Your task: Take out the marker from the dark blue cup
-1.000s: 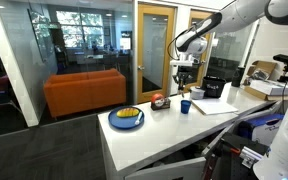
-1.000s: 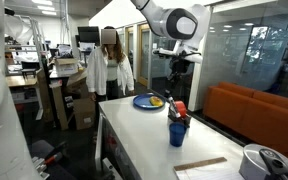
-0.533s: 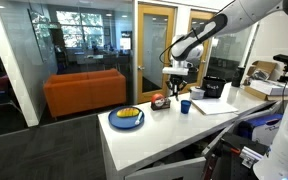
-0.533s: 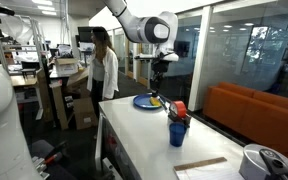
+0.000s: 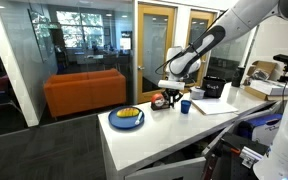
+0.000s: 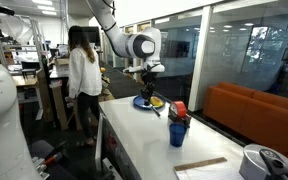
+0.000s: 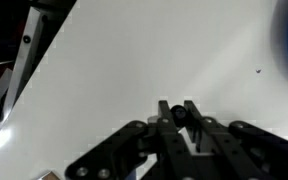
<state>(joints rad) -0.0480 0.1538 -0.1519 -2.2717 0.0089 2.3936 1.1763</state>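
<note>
Marker (image 7: 181, 118) pinched in tool (image 7: 178, 107), clear of dark blue cup (image 6: 177, 132)

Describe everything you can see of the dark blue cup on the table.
The dark blue cup is a small, plain cylinder that looks like plastic. It stands upright, open end up, on the white table, and only the table seems to touch it. A tape dispenser with a red roll sits close by. What is inside is too small to tell.
</note>
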